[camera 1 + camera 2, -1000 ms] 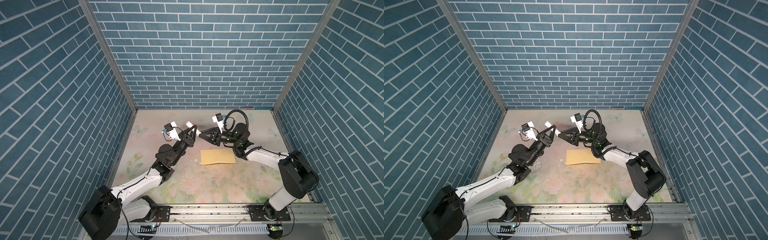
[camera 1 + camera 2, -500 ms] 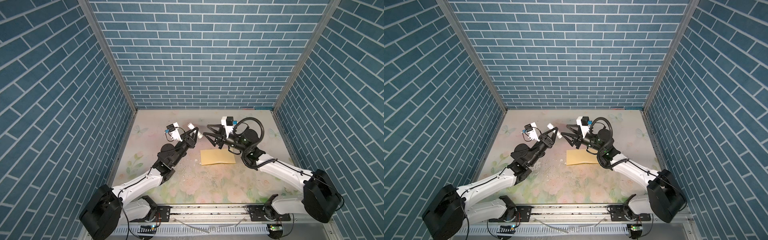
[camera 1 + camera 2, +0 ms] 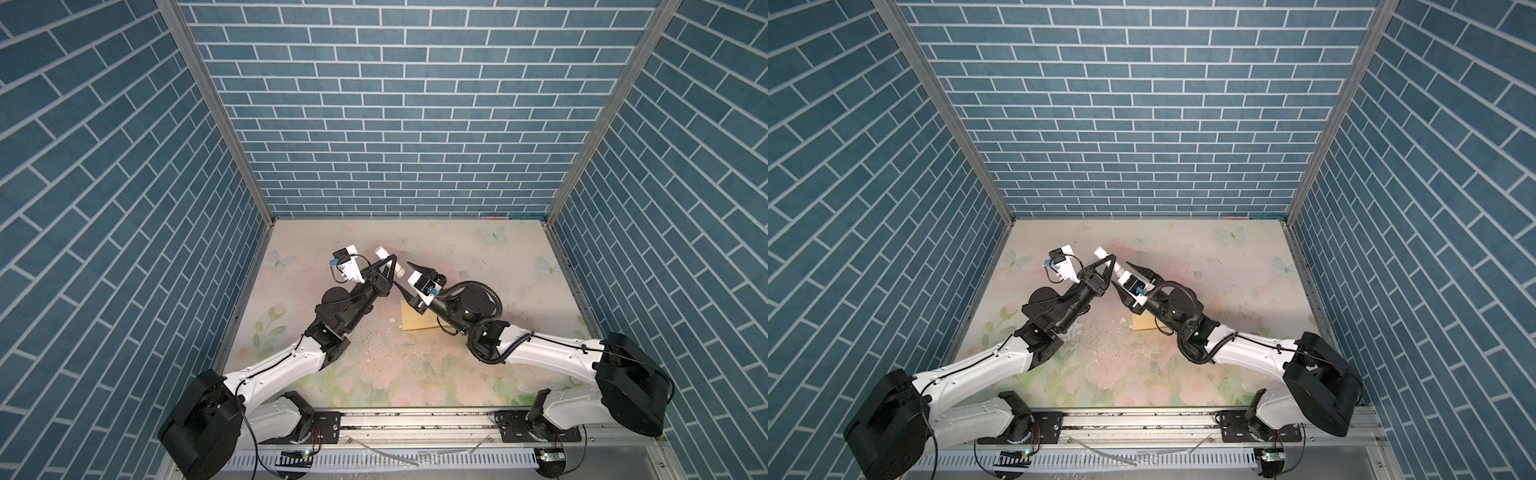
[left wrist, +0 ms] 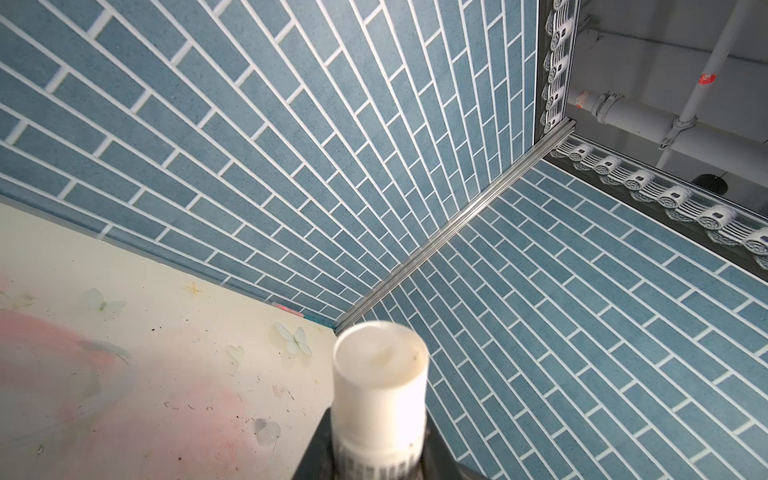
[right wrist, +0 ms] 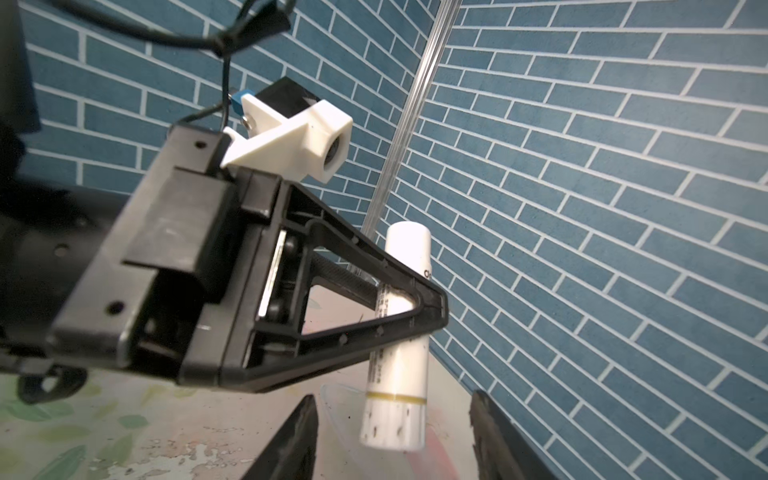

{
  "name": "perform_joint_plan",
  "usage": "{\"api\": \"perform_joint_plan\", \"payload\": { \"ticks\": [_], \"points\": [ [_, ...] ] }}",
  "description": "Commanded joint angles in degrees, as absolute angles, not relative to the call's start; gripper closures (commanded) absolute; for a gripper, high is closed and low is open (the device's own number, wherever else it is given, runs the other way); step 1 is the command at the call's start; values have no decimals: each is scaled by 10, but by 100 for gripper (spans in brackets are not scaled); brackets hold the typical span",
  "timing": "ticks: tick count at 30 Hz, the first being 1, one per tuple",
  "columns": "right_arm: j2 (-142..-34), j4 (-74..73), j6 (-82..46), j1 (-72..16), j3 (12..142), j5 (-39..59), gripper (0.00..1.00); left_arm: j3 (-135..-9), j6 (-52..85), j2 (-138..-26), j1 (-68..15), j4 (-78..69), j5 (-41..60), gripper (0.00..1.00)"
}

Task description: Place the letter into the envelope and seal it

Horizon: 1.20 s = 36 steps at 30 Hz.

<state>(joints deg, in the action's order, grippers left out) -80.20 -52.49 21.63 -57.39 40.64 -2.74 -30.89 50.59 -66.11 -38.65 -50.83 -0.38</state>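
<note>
The mustard-yellow envelope [image 3: 415,322] [image 3: 1144,324] lies flat on the table, partly under my right arm. The letter is out of view. My left gripper [image 3: 390,262] [image 3: 1109,261] [image 4: 380,457] is raised above the table and shut on a white glue stick [image 3: 380,252] [image 3: 1100,252] [image 4: 380,386] [image 5: 405,365], which crosses its fingers. My right gripper [image 3: 402,274] [image 3: 1120,273] [image 5: 392,399] is open. Its two black fingers stand on either side of the stick's banded end with a gap on each side.
The floral table mat [image 3: 478,257] has flaking, scuffed patches near the middle. Blue brick walls close in the back and both sides. The two arms meet above the mat's centre, just behind the envelope.
My right gripper has opened and its arm has swung out to the right and turned at the wrist, its jaws now straddling the stick's end. The left gripper has stayed put.
</note>
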Motion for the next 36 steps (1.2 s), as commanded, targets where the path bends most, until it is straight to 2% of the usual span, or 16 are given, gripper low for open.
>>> {"api": "perform_joint_plan", "payload": {
  "ticks": [1, 11, 18, 20, 22, 26, 32, 36],
  "points": [
    [-817, -575, 272, -584, 410, -81, 50, -313, 506, -651, -388, -516, -8, 100],
    [-831, -586, 267, -590, 422, -101, 73, -313, 505, -651, -388, -518, -5, 100],
    [-815, -560, 201, -588, 432, -67, 95, -314, 502, -655, -388, -520, 2, 100],
    [-797, -513, 147, -573, 445, -24, 100, -316, 497, -657, -388, -522, 8, 100],
    [-781, -457, 62, -541, 464, 43, 100, -317, 488, -658, -388, -525, 18, 100],
    [-793, -410, -190, -439, 514, 260, 100, -319, 472, -659, -388, -533, 35, 100],
    [-868, -517, -472, -371, 566, 471, 100, -320, 464, -663, -388, -557, 60, 100],
    [-924, -652, -610, -354, 580, 519, 100, -321, 465, -668, -389, -568, 72, 100]
  ]
}}
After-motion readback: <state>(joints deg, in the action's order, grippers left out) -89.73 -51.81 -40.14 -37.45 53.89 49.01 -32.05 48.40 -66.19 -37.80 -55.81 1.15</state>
